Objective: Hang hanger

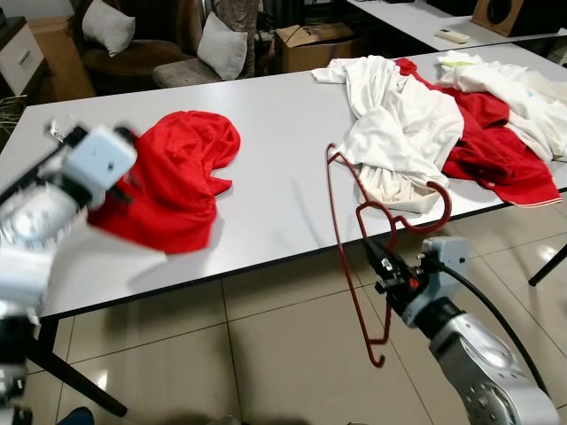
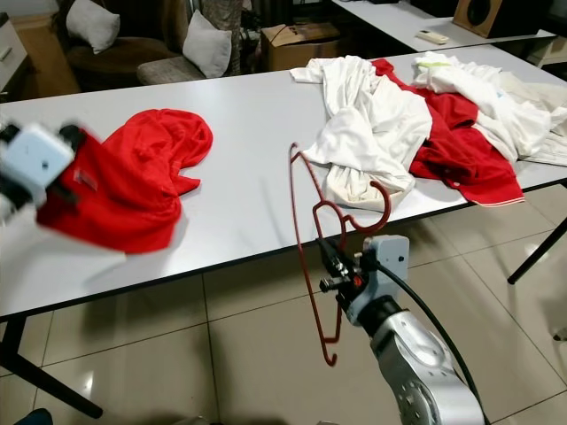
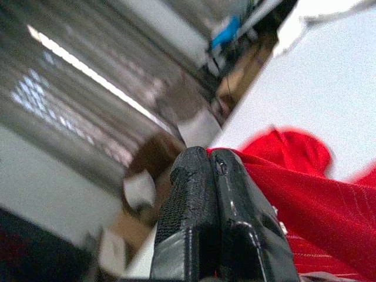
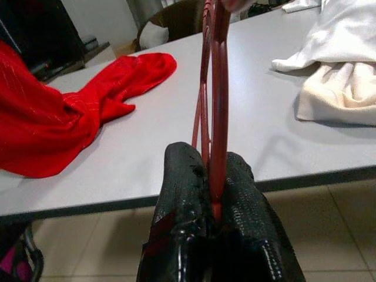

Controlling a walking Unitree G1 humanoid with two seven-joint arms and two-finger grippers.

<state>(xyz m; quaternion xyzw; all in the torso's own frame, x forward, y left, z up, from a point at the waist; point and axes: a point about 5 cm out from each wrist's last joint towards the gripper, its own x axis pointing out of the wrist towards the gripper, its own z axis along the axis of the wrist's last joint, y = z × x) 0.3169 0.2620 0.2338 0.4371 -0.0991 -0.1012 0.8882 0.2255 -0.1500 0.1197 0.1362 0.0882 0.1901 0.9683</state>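
Observation:
A red plastic hanger (image 4: pixel 219 88) stands upright off the table's front edge, and my right gripper (image 1: pixel 383 263) is shut on its lower neck. Its hook (image 1: pixel 446 205) curls toward the heap of clothes. In the right wrist view the hanger runs up from between the closed black fingers (image 4: pixel 182 176). At the table's left, my left gripper (image 3: pixel 210 167) is shut on the near edge of a red garment (image 1: pixel 182 164). That edge is lifted slightly off the white table (image 1: pixel 275 133). The left wrist's white camera box (image 1: pixel 99 159) hides the fingers in the eye views.
A pile of white and red clothes (image 1: pixel 416 124) covers the table's right side. Behind the table are a brown sofa with cushions (image 1: pixel 220 44) and a cardboard box (image 1: pixel 310 44). Tiled floor (image 1: pixel 283 336) lies in front, and a table leg (image 1: pixel 71 381) slants at the lower left.

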